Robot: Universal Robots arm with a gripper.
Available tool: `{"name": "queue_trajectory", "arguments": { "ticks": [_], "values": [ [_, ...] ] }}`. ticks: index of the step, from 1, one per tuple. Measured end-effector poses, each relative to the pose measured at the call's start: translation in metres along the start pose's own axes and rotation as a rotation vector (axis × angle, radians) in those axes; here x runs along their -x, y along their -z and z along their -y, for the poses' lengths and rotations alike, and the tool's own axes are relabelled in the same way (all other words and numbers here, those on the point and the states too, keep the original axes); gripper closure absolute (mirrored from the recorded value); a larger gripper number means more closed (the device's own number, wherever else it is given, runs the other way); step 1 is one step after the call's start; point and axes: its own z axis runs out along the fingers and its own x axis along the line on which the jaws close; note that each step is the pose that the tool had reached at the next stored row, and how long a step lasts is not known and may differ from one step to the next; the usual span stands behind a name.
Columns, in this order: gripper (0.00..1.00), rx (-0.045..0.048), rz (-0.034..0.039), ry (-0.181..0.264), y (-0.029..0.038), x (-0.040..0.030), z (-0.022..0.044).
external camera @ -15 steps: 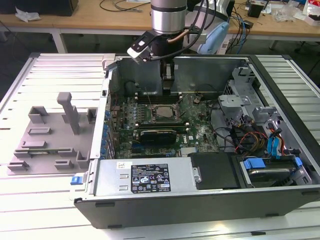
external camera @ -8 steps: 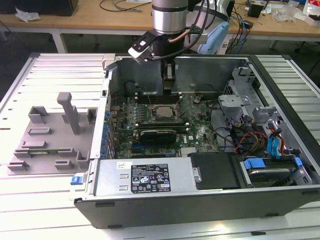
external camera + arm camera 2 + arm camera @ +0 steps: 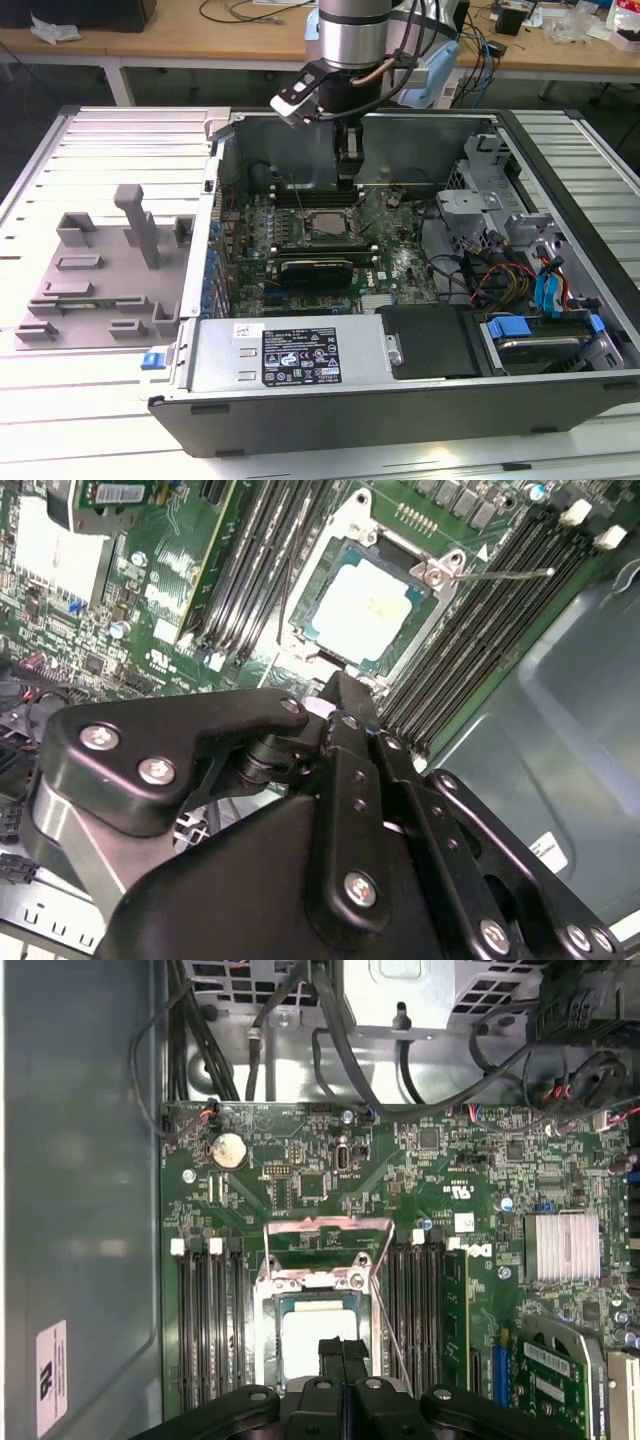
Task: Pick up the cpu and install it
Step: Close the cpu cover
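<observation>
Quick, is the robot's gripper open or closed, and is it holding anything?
Gripper: closed, holding nothing; the cpu sits in its socket.

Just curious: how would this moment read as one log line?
cpu: lying in motherboard socket | gripper: above cpu, jaws shut, empty | computer case: open

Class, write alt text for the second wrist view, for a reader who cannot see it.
The cpu lies flat in its socket on the green motherboard, with memory slots on both sides. The black gripper, shut and empty, hangs over the socket's edge.
</observation>
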Motion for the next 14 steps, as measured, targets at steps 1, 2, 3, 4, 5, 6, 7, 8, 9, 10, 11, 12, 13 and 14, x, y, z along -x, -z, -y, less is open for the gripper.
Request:
{"name": "queue_trajectory", "arguments": {
  "ticks": [1,2,3,4,5,6,7,8,9,10,11,12,13,14],
  "values": [
    [0.89,-0.0003,-0.0001,0.000,-0.0001,0.0001,-0.0017],
    [0.89,-0.0004,-0.0001,0.000,-0.0002,0.0001,-0.0033],
    [0.89,-0.0005,-0.0001,0.000,-0.0002,0.0001,-0.0053],
    [0.89,-0.0008,0.0000,0.000,-0.0004,0.0000,-0.0077],
    [0.89,-0.0011,0.0000,0.000,-0.0004,0.0000,-0.0102],
    [0.89,-0.0013,0.0001,0.000,-0.0005,0.0000,-0.0121],
    [0.89,-0.0015,0.0000,0.000,-0.0006,0.0000,-0.0135],
    [0.89,-0.0018,0.0000,0.000,-0.0006,0.0000,-0.0147],
    [0.89,-0.0024,0.0001,0.000,-0.0008,0.0000,-0.0178],
    [0.89,-0.0029,0.0001,0.000,-0.0009,-0.0001,-0.0201],
    [0.89,-0.0033,0.0001,0.000,-0.0009,-0.0001,-0.0228],
    [0.89,-0.0037,0.0001,0.000,-0.0011,0.0000,-0.0268],
    [0.89,-0.0043,0.0000,0.001,-0.0014,0.0001,-0.0317],
    [0.89,-0.0046,-0.0001,0.001,-0.0016,0.0002,-0.0338]
  ]
}}
